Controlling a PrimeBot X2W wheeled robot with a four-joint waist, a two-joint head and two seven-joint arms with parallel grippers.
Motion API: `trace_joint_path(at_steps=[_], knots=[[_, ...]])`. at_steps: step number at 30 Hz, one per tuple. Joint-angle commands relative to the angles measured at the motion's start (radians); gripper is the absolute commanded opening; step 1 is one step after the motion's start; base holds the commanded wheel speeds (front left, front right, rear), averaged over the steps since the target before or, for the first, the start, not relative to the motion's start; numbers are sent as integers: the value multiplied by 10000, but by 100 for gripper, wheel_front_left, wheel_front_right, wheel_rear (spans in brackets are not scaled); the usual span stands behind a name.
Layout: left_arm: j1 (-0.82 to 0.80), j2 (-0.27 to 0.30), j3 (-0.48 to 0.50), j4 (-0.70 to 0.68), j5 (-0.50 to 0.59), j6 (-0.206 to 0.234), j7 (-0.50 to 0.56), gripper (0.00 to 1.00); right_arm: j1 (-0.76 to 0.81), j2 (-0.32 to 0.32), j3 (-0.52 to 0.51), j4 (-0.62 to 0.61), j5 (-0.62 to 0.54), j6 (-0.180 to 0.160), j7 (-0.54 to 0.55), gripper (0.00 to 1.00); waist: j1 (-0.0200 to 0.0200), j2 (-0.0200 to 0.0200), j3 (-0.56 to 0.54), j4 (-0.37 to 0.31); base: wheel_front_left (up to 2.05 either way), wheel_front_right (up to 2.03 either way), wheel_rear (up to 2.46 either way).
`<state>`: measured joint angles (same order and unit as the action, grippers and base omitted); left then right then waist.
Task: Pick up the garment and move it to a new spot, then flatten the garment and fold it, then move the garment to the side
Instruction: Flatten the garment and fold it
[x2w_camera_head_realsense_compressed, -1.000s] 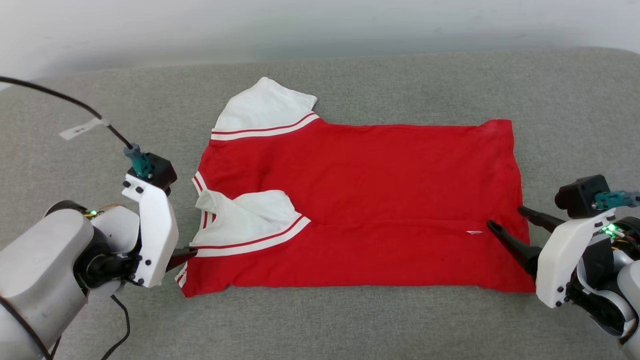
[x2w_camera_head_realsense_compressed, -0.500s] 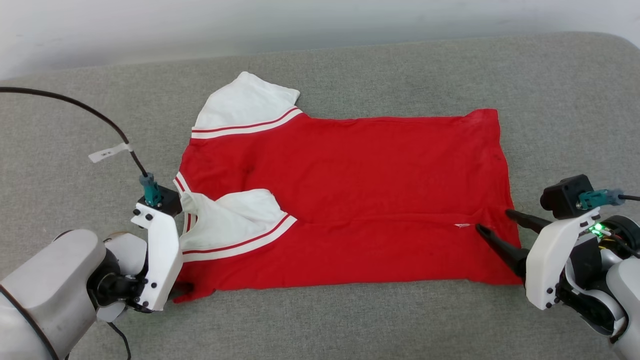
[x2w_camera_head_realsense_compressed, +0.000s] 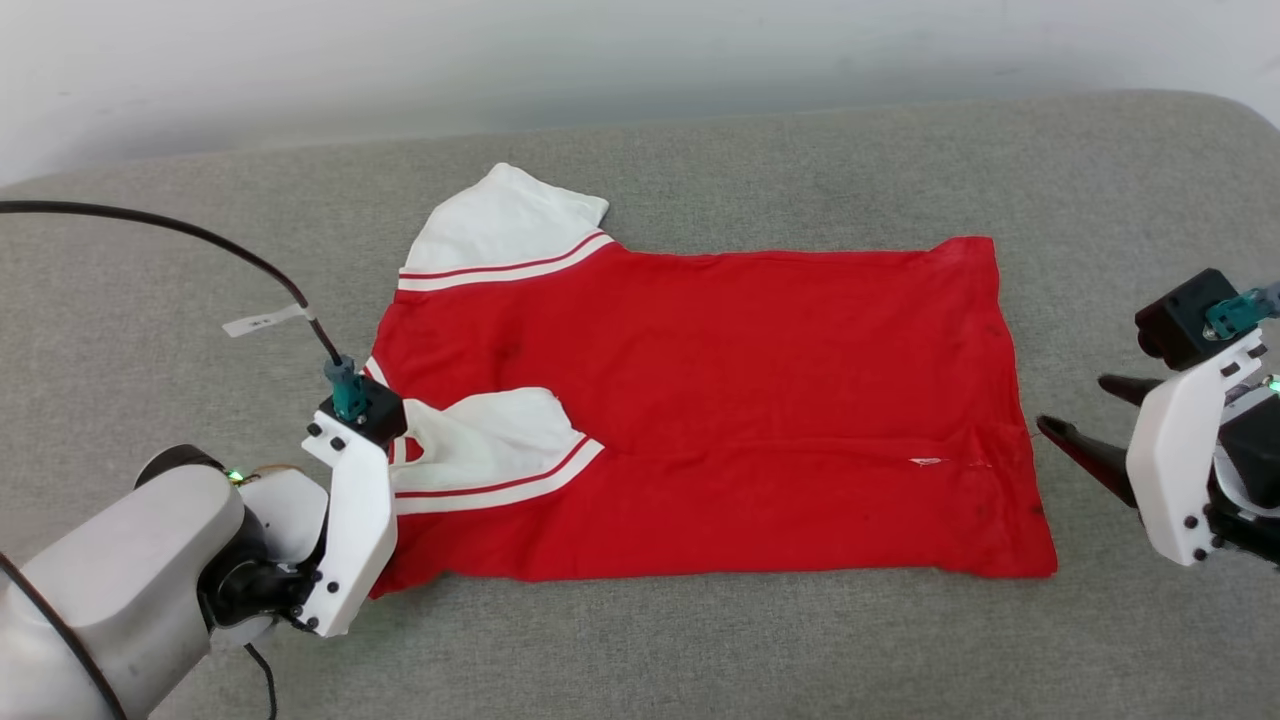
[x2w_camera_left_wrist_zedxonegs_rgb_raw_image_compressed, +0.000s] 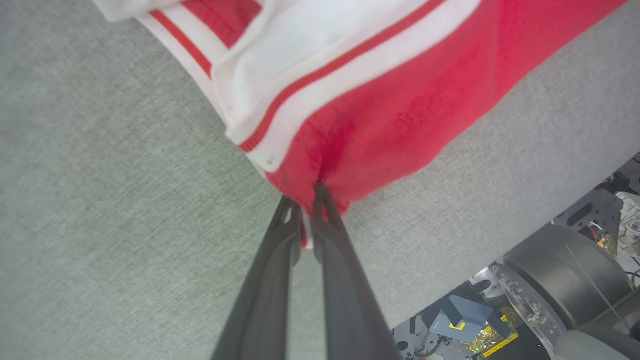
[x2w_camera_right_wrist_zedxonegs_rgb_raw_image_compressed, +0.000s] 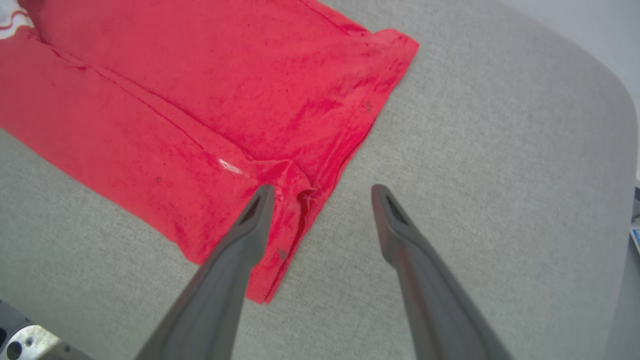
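The garment (x2w_camera_head_realsense_compressed: 720, 400) lies flat mid-frame on the grey cushion (x2w_camera_head_realsense_compressed: 700, 650), its lower-left corner pinched in the left gripper (x2w_camera_left_wrist_zedxonegs_rgb_raw_image_compressed: 306, 202), probably to lift it for folding, while the right gripper (x2w_camera_head_realsense_compressed: 1075, 403) hangs spread and empty just beside the right hem.

Left arm (x2w_camera_head_realsense_compressed: 120, 580) reaches in from about 8 o'clock in the head view. The pale forearm sits low, and the white wrist bracket (x2w_camera_head_realsense_compressed: 355, 540) is tipped up toward 12. The left gripper (x2w_camera_left_wrist_zedxonegs_rgb_raw_image_compressed: 306, 200) is clamped right down, both dark fingers squeezed together with a corner of the shirt (x2w_camera_left_wrist_zedxonegs_rgb_raw_image_compressed: 400, 115) pinched at the tips. The right gripper (x2w_camera_head_realsense_compressed: 1075, 403) sits over at 3 o'clock, fingers spread in a wide V, pointing roughly to 10.
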<state>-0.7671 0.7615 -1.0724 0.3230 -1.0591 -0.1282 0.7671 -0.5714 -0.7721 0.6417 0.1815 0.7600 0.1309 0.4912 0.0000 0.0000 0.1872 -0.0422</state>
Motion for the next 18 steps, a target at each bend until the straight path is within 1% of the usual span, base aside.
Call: trace_joint_path(at_steps=[1, 4, 8, 13, 18], knots=[[-172, 129, -93, -155, 56, -8, -93, 0, -225, -270, 201, -140, 180, -6, 532, 100, 0, 0, -71, 65, 0, 0, 0], [-262, 228, -197, -478, 47, -10, -265, 0, -356, -676, 676, -322, 658, -4, 1743, 100, 0, 0, -96, 149, 0, 0, 0], [-474, 332, -342, -801, 88, -11, -408, 0, -376, -807, 988, -207, 1368, -4, 2768, 100, 0, 0, -13, 311, 0, 0, 0], [-653, 294, -481, -1023, 153, -11, -523, 0, -20, -383, 1208, 475, 1735, -4, 3160, 100, 0, 0, 188, 535, 0, 0, 0], [-793, 303, -606, -1075, 169, -12, -665, 0, 284, 343, 1440, 1382, 1761, -4, 2920, 100, 0, 0, 382, 673, 0, 0, 0]])
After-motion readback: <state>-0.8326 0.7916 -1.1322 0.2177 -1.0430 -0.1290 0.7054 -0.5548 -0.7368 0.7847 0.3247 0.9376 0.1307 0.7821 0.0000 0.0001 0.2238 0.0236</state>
